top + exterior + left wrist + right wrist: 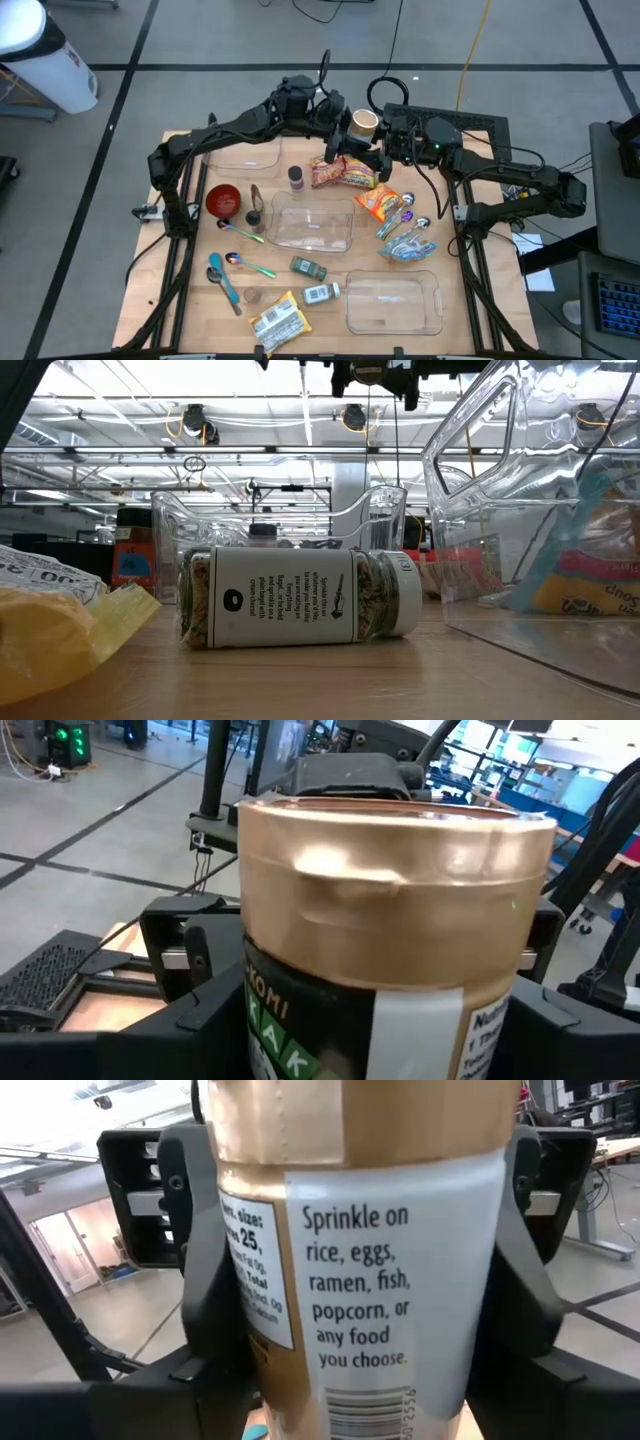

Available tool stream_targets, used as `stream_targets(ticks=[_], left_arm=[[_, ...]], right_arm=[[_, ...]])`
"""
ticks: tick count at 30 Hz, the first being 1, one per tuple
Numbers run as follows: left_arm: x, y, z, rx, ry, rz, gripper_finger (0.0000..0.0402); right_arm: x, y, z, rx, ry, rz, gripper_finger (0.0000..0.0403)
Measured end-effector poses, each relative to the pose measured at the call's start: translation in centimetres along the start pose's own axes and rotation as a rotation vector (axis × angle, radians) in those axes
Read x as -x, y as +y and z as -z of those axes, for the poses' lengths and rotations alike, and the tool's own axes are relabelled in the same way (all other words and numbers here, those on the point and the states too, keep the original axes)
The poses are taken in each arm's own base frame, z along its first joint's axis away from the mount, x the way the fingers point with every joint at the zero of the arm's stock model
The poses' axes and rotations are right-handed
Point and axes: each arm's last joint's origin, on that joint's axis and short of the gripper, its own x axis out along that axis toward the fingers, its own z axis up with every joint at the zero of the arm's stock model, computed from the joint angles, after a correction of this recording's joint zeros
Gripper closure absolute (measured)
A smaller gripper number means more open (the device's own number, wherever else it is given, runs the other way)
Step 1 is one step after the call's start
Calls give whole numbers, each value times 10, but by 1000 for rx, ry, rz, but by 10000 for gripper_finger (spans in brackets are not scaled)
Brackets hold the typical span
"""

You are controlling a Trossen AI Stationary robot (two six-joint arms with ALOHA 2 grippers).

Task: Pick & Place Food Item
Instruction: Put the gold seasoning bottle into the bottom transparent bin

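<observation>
The gold-lidded jar (370,1260) label reads "Sprinkle on rice, eggs, ramen, fish, popcorn".

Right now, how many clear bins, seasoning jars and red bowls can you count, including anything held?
Clear bins: 3
Seasoning jars: 5
Red bowl: 1
Total: 9

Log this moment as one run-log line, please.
phase: mid-air handover | item: gold-lidded seasoning jar | left gripper: around jar | right gripper: around jar | location: above table's far edge
</observation>
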Motion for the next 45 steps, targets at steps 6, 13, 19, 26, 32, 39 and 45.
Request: stream_targets(ticks=[6, 13, 19, 26, 32, 39, 45], left_arm=[[17, 8, -7, 13, 1, -12, 126], [29, 14, -11, 19, 21, -2, 126], [39, 14, -5, 13, 118, -53, 126], [27, -2, 12, -58, 242, -110, 126], [19, -10, 19, -72, 290, -121, 126], [12, -10, 28, -61, 328, -129, 126], [5, -13, 34, -46, 353, -114, 126]], right_arm=[[8, -8, -5, -26, 14, 48, 43], [22, -10, -19, 33, -22, 56, 42], [42, -9, -35, 64, -69, 60, 54], [42, -8, -25, 46, 44, 76, 64], [25, -3, -23, 30, 129, 7, 65], [1, -3, -13, 52, 186, -20, 65], [-14, -4, -2, 47, 204, -42, 66]])
